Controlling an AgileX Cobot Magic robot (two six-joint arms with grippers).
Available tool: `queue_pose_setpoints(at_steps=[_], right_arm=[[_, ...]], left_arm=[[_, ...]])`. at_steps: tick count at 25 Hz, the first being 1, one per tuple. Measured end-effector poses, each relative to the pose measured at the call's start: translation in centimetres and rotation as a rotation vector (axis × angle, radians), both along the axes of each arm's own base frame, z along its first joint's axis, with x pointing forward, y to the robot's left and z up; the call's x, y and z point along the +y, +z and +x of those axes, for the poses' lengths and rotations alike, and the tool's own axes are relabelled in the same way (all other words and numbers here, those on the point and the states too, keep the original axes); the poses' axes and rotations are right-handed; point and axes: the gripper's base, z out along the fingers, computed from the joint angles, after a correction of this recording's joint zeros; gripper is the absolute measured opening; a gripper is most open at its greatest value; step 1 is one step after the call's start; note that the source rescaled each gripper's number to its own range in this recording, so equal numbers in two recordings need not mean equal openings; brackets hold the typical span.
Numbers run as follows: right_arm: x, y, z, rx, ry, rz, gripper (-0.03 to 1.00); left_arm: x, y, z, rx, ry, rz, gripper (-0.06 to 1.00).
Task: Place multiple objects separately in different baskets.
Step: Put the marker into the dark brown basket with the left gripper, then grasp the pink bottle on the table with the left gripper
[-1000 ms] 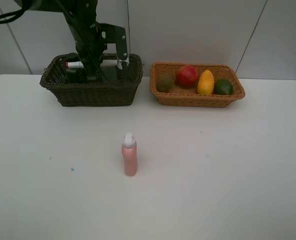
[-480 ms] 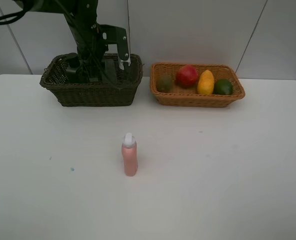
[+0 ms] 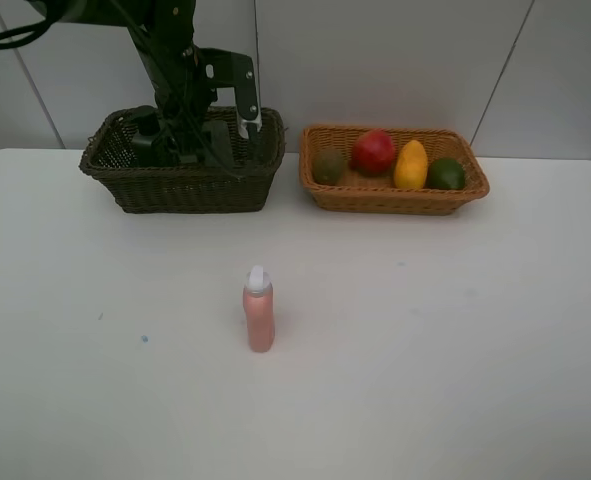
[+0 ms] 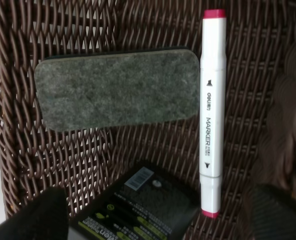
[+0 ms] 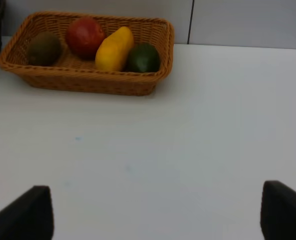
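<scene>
Fingers of the left arm [image 4: 153, 215] stand spread wide, one dark tip at each lower corner of the left wrist view, with nothing between them; they hang inside the dark basket [image 3: 180, 185], a pose that fits letting something go there. Fingers of the right arm [image 5: 160, 212] are spread just as wide and empty, poised above the bare counter [image 3: 425, 330] short of the orange-tan basket [image 3: 395, 195].

The two baskets stand side by side at the far edge of the counter, and the sorting logic reads plainly from their contents. The dark one takes the household goods: the dark green pump bottle [image 4: 137, 210] lies on its side on the weave (only its labelled body shows), the black eraser block [image 4: 116, 89] lies flat beyond it, and the white marker with red ends [image 4: 211, 112] lies just beside the eraser. The orange-tan one takes fruit in a row: brown kiwi, red pomegranate [image 3: 373, 151], yellow mango [image 3: 411, 164] and green lime [image 3: 446, 174].

The small pink bottle [image 3: 259, 312] stands upright alone mid-counter, well apart from both baskets, so it looks to be the one piece left, probably bound for the dark basket.
</scene>
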Motion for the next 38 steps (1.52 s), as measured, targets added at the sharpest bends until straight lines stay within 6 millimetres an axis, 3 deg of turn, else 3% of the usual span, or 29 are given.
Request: queue_pose_setpoints(at_steps=[14,18,29,33,38], right_arm=[[0.0,0.0,0.0,0.0,0.0,0.0,1.0],[0.0,0.0,0.0,0.0,0.0,0.0,1.0],[0.0,0.0,0.0,0.0,0.0,0.0,1.0],[0.0,0.0,0.0,0.0,0.0,0.0,1.0],[0.0,0.0,0.0,0.0,0.0,0.0,1.0]], left_arm=[[0.0,0.2,0.0,-0.003,-0.006,0.002,0.96],[0.2,1.2,-0.4,-0.012,0.047,-0.028,0.96],[1.2,6.8,-2.8,-0.053,0.683,-0.398,0.96],[1.2,7.6,-4.0,-0.021,0.869,-0.454,0.96],[-0.7,7.3,-5.7,0.08,0.99,-0.487,0.96]])
